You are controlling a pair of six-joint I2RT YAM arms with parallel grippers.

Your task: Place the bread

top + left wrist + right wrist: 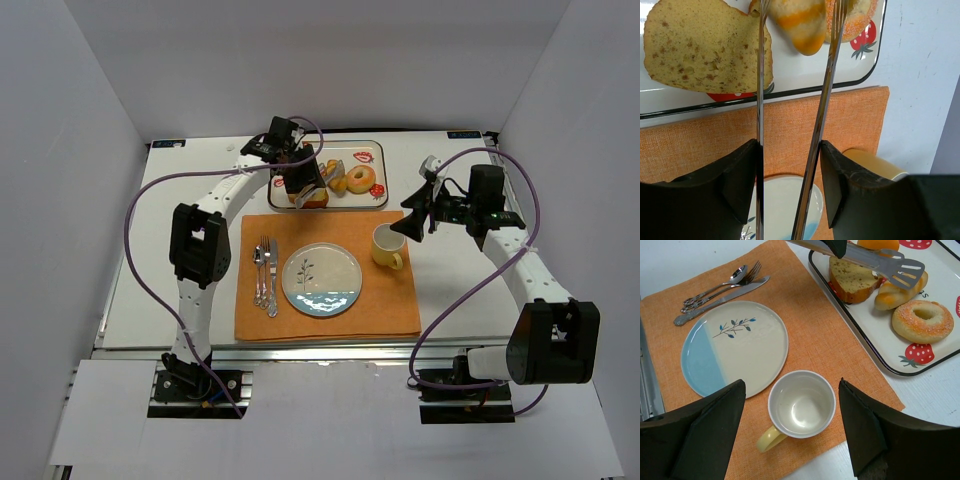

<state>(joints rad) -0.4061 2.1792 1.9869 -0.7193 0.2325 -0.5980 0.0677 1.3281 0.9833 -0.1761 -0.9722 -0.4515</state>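
The bread (801, 24), a golden-yellow striped roll, lies on the strawberry tray (790, 75) between a brown-crusted slice (705, 47) and a donut (860, 15). My left gripper (789, 165) holds metal tongs (822, 100), whose two arms reach forward and stand either side of the roll. In the right wrist view the slotted tong head (900, 265) lies over the roll (890, 296). In the top view the left gripper (300, 180) is over the tray's left part. My right gripper (791, 385) is open and empty above the yellow cup (802, 405).
An orange placemat (330, 320) carries a white-and-blue plate (321, 280), the cup (386, 246) to its right and cutlery (264, 275) to its left. The tray (375, 150) stands just beyond the mat's far edge. White walls enclose the table.
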